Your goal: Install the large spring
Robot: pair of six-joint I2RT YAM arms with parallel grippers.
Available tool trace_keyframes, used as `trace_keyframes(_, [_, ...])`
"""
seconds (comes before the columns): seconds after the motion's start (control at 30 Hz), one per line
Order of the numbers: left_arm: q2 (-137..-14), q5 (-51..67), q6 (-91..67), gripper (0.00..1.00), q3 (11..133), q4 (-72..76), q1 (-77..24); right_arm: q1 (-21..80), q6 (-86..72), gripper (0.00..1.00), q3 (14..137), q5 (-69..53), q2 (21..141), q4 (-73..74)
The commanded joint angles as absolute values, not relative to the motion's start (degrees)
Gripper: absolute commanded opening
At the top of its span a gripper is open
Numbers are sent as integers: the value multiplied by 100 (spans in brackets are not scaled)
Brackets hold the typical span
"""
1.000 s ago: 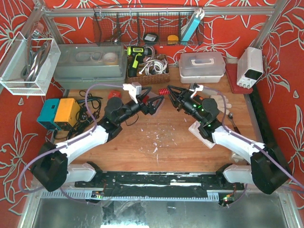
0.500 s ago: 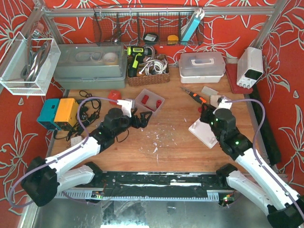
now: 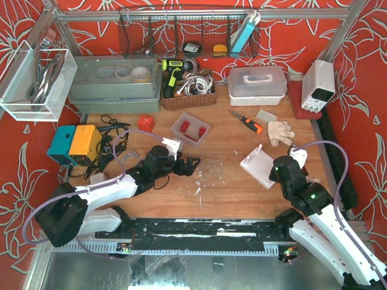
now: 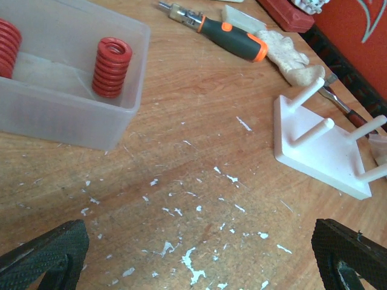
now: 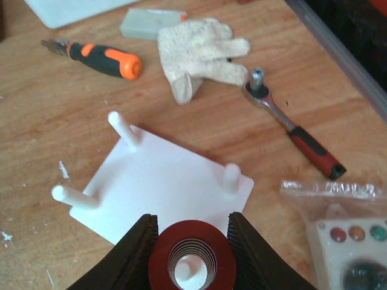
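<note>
The table [image 3: 224, 175] is being seen from high above its near edge. It is being watched low and close from the left wrist, steeply down from the right. The peg board [image 3: 261, 166] is being caught by all.

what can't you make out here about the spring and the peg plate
- Right wrist view: how far down the large spring sits over the plate; its own coils and the bottom edge hide that.
- Top view: the large spring itself; the right arm covers it.
- Left wrist view: the second spring in the bin, cut off by the left edge.
</note>
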State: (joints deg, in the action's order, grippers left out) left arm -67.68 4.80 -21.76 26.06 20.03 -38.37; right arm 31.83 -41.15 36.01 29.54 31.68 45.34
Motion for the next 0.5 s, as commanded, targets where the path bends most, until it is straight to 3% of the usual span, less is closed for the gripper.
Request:
trace_keyframes(0.0, [-6857,675,-2090,100,2547,2463,-3867,3240,-4724,0,3276,2979,3064,4765])
trace_keyframes(0.47, [-7356,1027,-2086,100,2710,2459,-3867,3404,-4563,0,2656,3176,2803,4114])
